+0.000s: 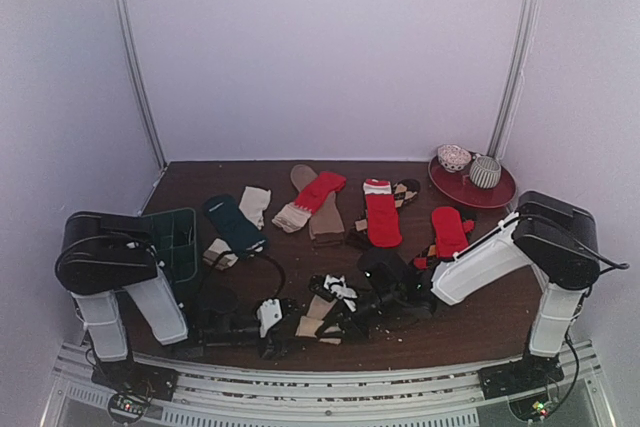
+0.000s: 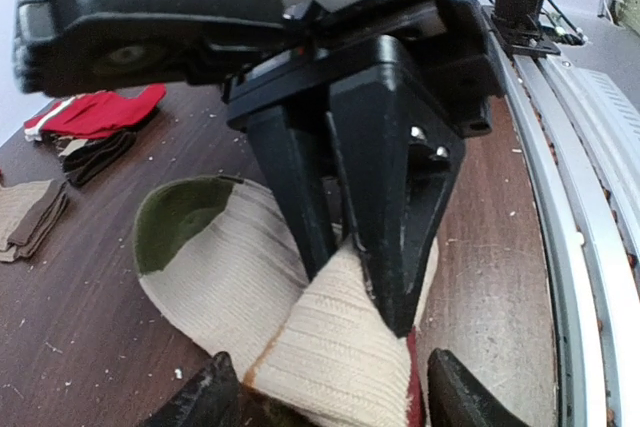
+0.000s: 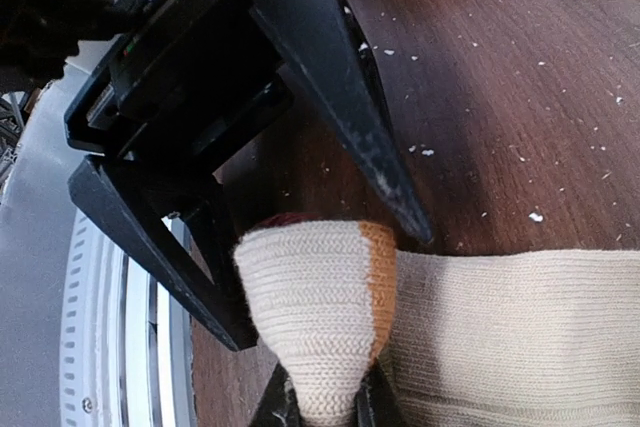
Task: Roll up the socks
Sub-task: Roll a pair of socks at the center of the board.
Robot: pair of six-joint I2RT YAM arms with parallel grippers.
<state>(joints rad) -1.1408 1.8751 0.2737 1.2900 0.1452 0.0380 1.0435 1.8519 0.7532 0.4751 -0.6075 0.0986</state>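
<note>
- Leftmost, my left pincer sits low by the near edge of the surface. Its jaws are spread wide and grip nothing, with one tip on each side of the cream sock.
- Between my two pincers lies that cream sock, close to the near rail. Its near end is bunched up into a raised fold, and its olive-green end lies farthest from the rail. So its long axis runs away from me toward the middle of the surface, crossing the line from one pincer to the other.
- Rightward, my right pincer is nearly closed and pinches that raised fold from above.
- Both arms are at the sock. The fold sits directly between my left tips, so I judge the next move needs a squeeze rather than a reach, with any rolling going along the sock toward the green end.
- The other socks lie farther back, well apart from this one.
</note>
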